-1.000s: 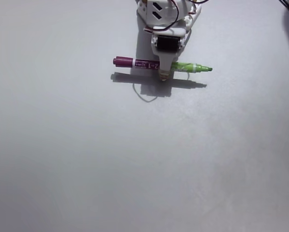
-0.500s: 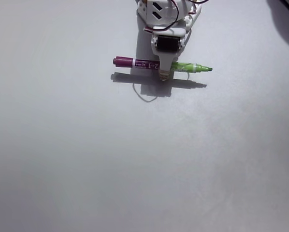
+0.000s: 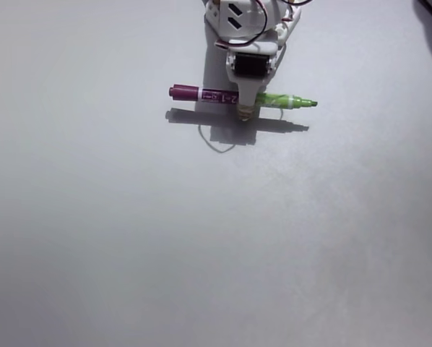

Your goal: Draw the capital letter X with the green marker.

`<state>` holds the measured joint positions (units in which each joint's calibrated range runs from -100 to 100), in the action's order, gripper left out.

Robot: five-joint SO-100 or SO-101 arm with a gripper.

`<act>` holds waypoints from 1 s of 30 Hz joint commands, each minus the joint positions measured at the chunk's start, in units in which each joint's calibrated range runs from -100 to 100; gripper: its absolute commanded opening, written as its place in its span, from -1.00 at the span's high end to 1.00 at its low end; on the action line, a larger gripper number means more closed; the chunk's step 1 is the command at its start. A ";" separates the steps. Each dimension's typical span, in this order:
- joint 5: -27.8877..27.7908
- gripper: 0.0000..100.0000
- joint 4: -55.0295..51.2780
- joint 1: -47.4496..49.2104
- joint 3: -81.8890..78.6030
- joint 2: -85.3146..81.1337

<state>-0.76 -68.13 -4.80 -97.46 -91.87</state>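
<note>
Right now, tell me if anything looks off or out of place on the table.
The green marker is held level in the gripper, its tip pointing right in the fixed view, not down at the table. No green ink shows.

Inventory, fixed view. We count: 1 green marker, 2-tone, maroon half w/ white label and light-green half w/ green tip. 1 arm, w/ 1 pincer. 1 tabletop, plain grey. 1 shadow of the marker plus pincer, lying just below them. 1 thin pale curved line under that shadow, kind unclear. 1 dark shape at the top right corner, unidentified. Green ink strokes: we count 0 legible.
</note>
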 commanded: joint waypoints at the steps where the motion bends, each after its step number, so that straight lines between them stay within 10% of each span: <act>1: -0.88 0.98 -8.17 0.18 -0.83 0.73; 7: -13.43 0.98 -2.53 -8.19 -0.02 0.81; 30: -19.10 0.98 -1.71 3.80 72.90 46.28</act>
<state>-17.26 -69.30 0.92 -41.03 -52.95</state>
